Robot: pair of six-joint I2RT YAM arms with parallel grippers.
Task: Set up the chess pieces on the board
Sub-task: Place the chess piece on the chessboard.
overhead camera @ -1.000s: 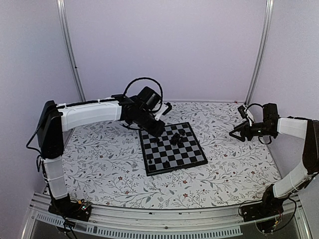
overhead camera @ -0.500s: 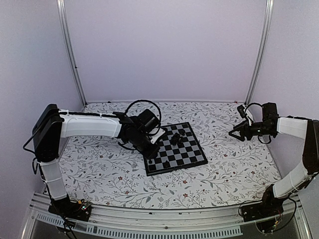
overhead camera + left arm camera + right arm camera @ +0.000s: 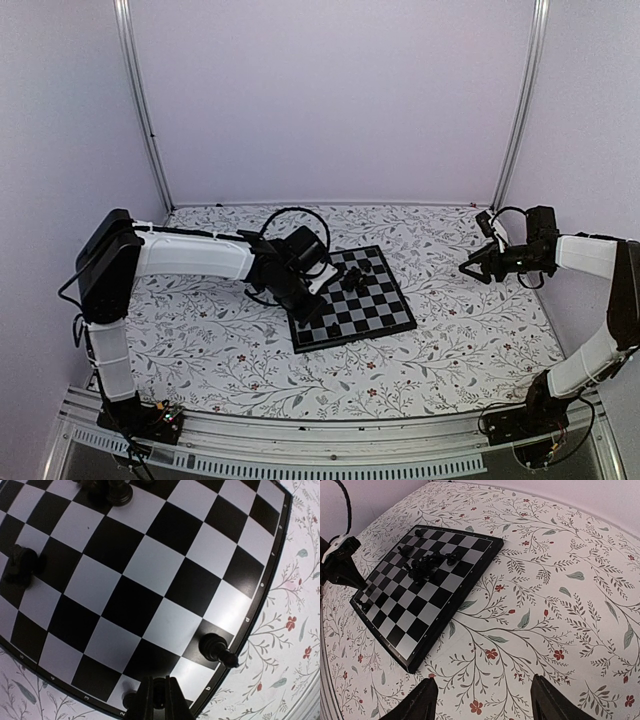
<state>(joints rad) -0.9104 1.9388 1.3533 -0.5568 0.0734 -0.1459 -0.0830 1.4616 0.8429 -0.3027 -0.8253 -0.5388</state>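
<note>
The board (image 3: 370, 315) lies at the table's centre, and fills the left wrist view (image 3: 150, 575). A cluster of black chess pieces (image 3: 353, 279) stands on its far half and shows in the right wrist view (image 3: 426, 564). My left gripper (image 3: 308, 312) is low over the board's left edge, shut on a black piece (image 3: 159, 692). One piece (image 3: 216, 649) stands on an edge square just right of the fingers, and another (image 3: 20, 565) further left. My right gripper (image 3: 470, 268) hovers open and empty over the cloth right of the board (image 3: 427, 595).
A floral cloth (image 3: 470, 340) covers the table. Pale walls and two metal posts (image 3: 140, 110) enclose the back and sides. The left arm (image 3: 190, 255) stretches across the table's left half at low height.
My left gripper has come down and nearer, from above the board's far left corner to just over its left edge. The right arm has not moved.
</note>
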